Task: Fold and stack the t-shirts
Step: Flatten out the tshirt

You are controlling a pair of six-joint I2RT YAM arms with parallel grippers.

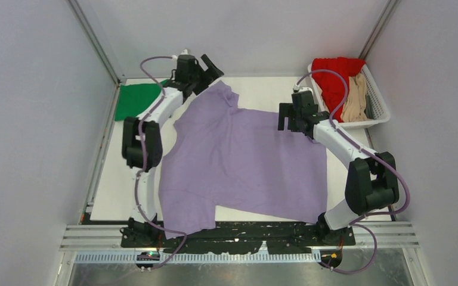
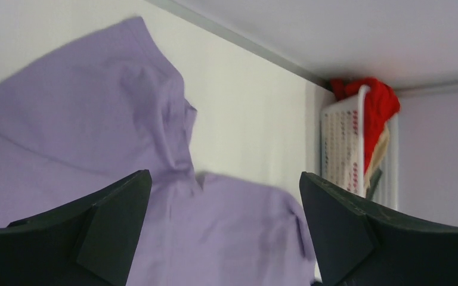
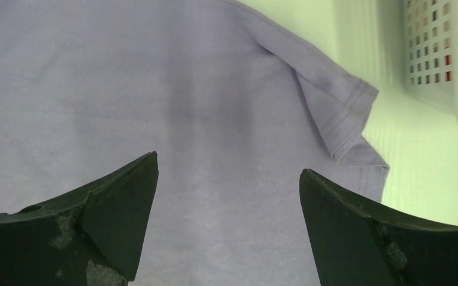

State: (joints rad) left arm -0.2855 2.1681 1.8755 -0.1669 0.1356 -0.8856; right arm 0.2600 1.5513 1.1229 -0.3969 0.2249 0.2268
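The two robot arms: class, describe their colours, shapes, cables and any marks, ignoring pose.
Both the left arm and right arm have white tubular links joined by bulky black joint housings, with a thin lavender cable looping along each. The left gripper and right gripper are black, with broad wedge-shaped fingers; the right one's show pale scuffed patches.

A light purple t-shirt [image 1: 244,161] lies spread open, nearly flat, across the middle of the white table [image 1: 116,190]. Its cloth is plain and soft, with shallow wrinkles. One sleeve reaches toward the far edge and is slightly rumpled. The near left part droops over the table's front edge. A bright green t-shirt [image 1: 137,100] lies flat at the far left corner, well apart from the purple one. At the far right, a red t-shirt [image 1: 334,74] and a tan t-shirt [image 1: 356,100] sit crumpled together in a white slatted basket [image 1: 381,113].
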